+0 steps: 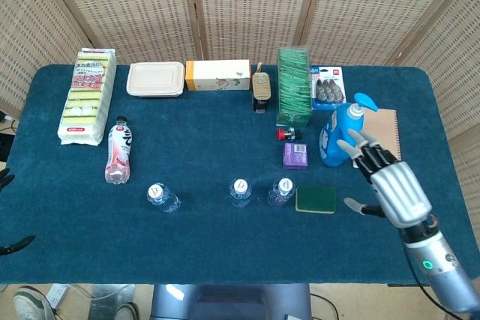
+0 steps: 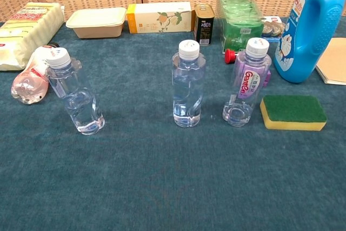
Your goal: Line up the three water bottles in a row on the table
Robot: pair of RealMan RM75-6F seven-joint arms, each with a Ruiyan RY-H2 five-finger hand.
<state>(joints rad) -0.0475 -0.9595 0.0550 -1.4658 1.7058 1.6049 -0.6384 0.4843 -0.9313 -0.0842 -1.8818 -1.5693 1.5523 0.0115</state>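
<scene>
The right hand (image 1: 390, 182) hovers over the table's (image 1: 225, 252) right edge, fingers spread, holding nothing; three water bottles (image 2: 187, 90) stand apart from it.

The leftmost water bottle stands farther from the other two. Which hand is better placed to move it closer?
The left hand. The right hand is open but far right, beyond the green sponge. The leftmost bottle stands on the left side, where the left hand shows at the edge.

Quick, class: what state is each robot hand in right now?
Left hand: open, only partly in view.
Right hand: open, fingers spread, holding nothing.
</scene>
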